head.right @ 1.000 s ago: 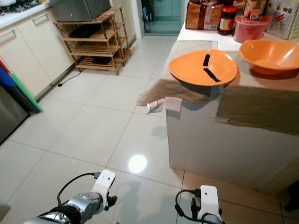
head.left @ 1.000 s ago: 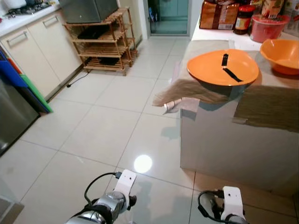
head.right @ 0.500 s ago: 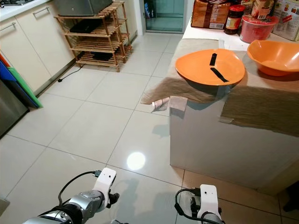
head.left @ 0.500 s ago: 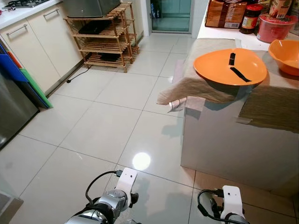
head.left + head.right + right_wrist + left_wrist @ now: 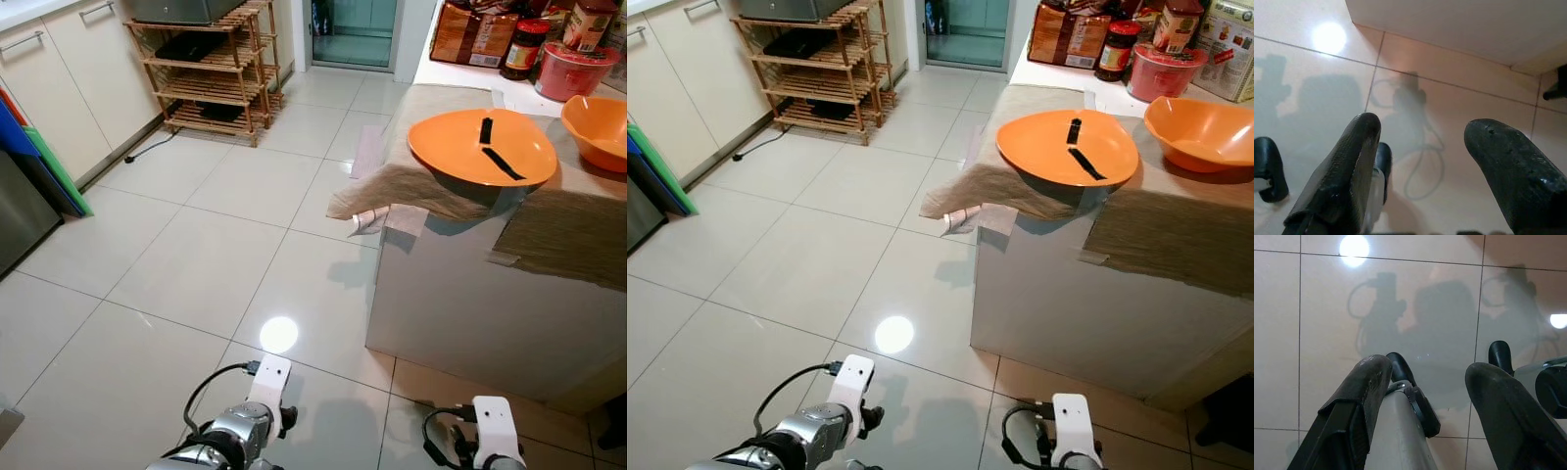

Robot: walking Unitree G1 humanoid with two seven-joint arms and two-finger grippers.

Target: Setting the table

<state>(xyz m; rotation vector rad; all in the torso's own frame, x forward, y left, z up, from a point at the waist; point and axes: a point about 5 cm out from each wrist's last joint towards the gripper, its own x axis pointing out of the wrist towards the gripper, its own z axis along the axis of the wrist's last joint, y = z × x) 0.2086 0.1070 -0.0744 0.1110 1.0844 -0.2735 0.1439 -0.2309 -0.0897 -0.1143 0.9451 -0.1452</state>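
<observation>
An orange plate (image 5: 482, 147) with two black strips on it rests on a beige cloth (image 5: 402, 181) at the near corner of the white table (image 5: 470, 294). An orange bowl (image 5: 598, 132) sits to its right on a woven mat (image 5: 563, 230). Both arms hang low at the bottom of the eye views, left wrist (image 5: 265, 387) and right wrist (image 5: 490, 431), well short of the table. In the left wrist view my left gripper (image 5: 1422, 382) is open over floor tiles. My right gripper (image 5: 1420, 142) is open too, empty, beside the table's base.
Jars, a red tub (image 5: 573, 69) and packets (image 5: 470, 34) stand at the table's back. A wooden shelf rack (image 5: 211, 69) and white cabinets (image 5: 49, 88) line the left wall. A doorway (image 5: 353, 29) lies ahead. Open tiled floor (image 5: 196, 264) spreads between.
The camera has shifted: the table and plate sit slightly further right and lower in view, and the cabinets have slid left. Both arms still hang idle.
</observation>
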